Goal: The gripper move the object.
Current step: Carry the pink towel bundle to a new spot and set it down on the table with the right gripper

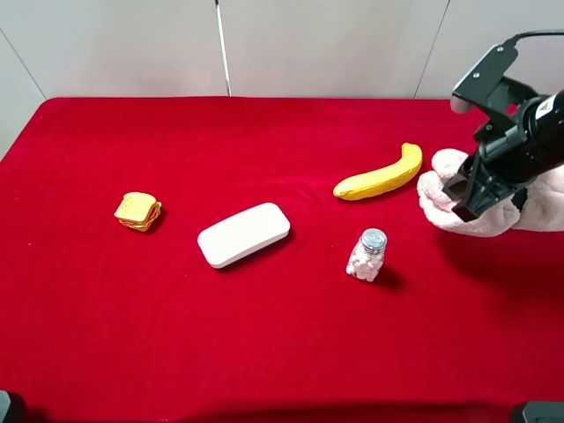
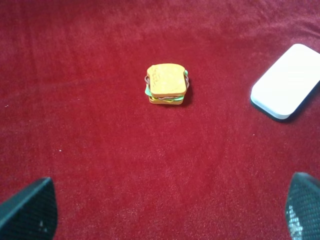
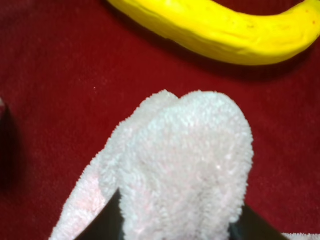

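1. Grip looks made: your right claw (image 1: pixel 467 198) is clamped shut on the pink towel (image 1: pixel 439 189). In the wrist view its dark fingers (image 3: pixel 107 226) pinch the fluffy roll from both sides.
2. The towel is at the far right of the red worktop (image 1: pixel 264 352), just right of the banana (image 1: pixel 379 176). It is near the banana but not touching it, as far as you can see.
3. Lift? A shadow lies under the roll on its near side, so it may be just off the cloth. You cannot tell for sure.
4. Your left claw (image 2: pixel 167 209) hangs with its jaws wide apart and holds nothing. It looks down at the toy sandwich (image 2: pixel 167 84), with the white case (image 2: pixel 287 82) to the sandwich's right.
5. My read: the pick is done, and the release is just ahead of you, near this spot. No target spot shows, so mind the banana and the little bottle (image 1: pixel 367 254) nearby.
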Action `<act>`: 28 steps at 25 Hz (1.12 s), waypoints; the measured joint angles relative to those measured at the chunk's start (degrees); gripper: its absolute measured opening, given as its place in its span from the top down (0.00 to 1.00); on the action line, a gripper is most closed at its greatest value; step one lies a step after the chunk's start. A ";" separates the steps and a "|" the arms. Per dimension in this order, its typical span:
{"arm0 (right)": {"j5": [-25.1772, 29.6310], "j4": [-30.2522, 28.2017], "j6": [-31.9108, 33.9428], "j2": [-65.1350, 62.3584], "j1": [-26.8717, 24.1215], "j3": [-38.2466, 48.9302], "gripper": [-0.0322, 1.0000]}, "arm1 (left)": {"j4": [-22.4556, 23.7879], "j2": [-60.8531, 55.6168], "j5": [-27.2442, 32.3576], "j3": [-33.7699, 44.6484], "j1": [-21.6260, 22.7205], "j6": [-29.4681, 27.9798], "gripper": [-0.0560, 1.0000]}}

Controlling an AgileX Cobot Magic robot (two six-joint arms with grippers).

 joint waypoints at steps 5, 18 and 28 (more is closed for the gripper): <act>-4.23 0.04 0.04 0.00 0.00 3.58 0.77 | 0.00 0.00 0.00 0.00 0.00 0.00 0.10; -9.06 0.04 0.04 2.14 0.00 8.14 0.77 | 0.00 0.00 0.00 0.00 0.00 0.00 0.10; -13.21 0.11 0.04 7.91 0.00 8.14 0.77 | 0.00 0.00 0.00 0.00 0.00 0.00 0.10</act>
